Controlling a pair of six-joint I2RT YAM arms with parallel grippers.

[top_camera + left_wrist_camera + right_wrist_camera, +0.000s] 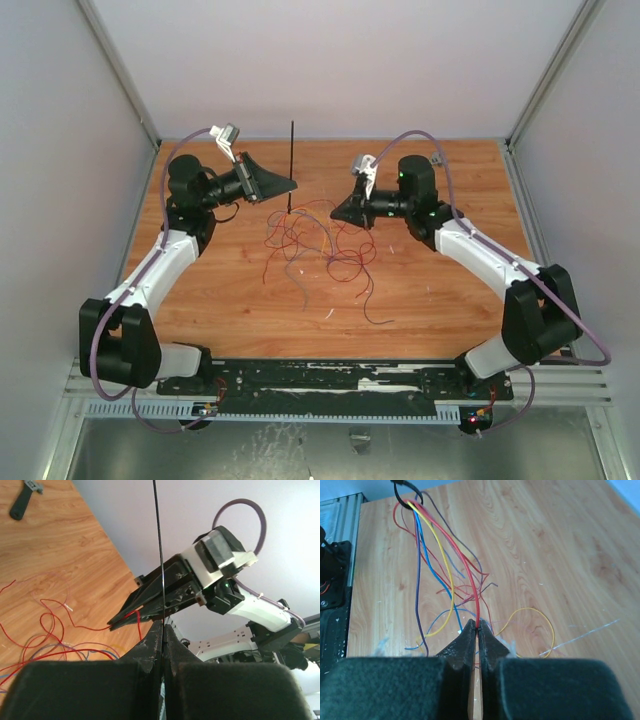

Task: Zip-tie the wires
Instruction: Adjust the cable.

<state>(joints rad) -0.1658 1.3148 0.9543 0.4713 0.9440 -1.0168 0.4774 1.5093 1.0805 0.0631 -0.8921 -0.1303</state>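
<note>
Wooden table [430,290] bears wires [310,240], grey walls [340,60] around.

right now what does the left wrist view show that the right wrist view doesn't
Only left wrist: the zip tie standing straight up from the shut left gripper, the right gripper from outside, and a grey-headed black tool. Both: that gripper's jaws shut on a red wire, and the wires on the table.
</note>
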